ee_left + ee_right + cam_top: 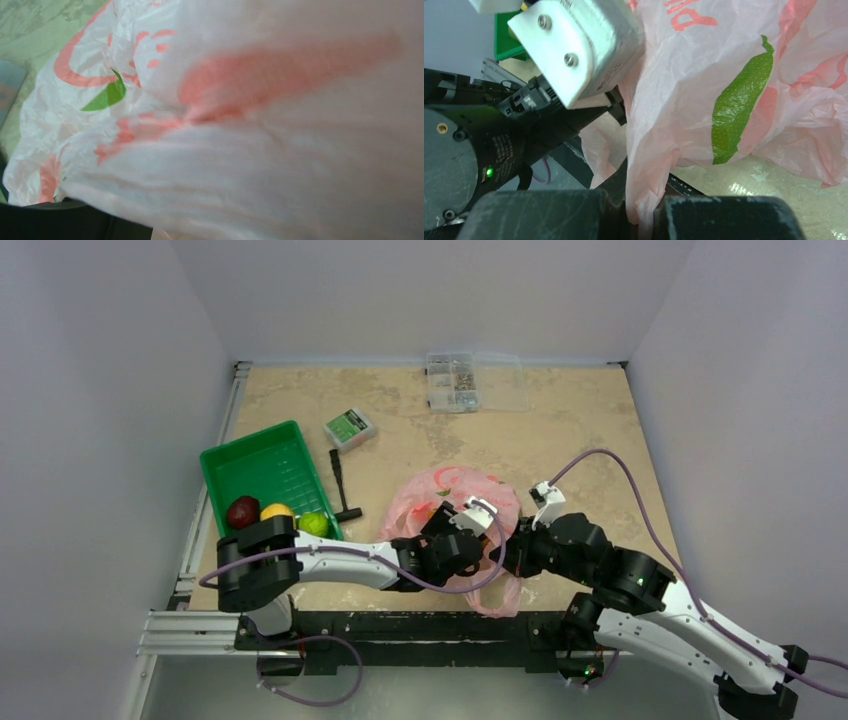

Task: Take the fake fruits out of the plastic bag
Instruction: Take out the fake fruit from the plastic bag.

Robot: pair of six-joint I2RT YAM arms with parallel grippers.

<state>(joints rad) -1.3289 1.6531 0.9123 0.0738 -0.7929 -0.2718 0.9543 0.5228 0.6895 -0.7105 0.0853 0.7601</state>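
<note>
- I work on a tan, stone-look table (590, 440) with plain grey walls around it.
- The pink plastic bag (445, 488) lies crumpled right between my two pincers.
- My right pincer (640, 216) is squeezed narrow on a fold of the bag. The thin plastic runs down between its two fingers.
- My left pincer (462, 530) is pressed against the bag, just left of my right pincer. The bag fills its camera, but the pincer is fairly wide open.
- Well off to the left of my left pincer sits a green tray (265, 465).
- In the tray's near end lie a dark red fruit (242, 511), a yellow fruit (276, 511) and a lime green fruit (314, 524), side by side.
- Farther out from my left pincer are a black tool (340, 490) and a small green-labelled box (350, 427).
</note>
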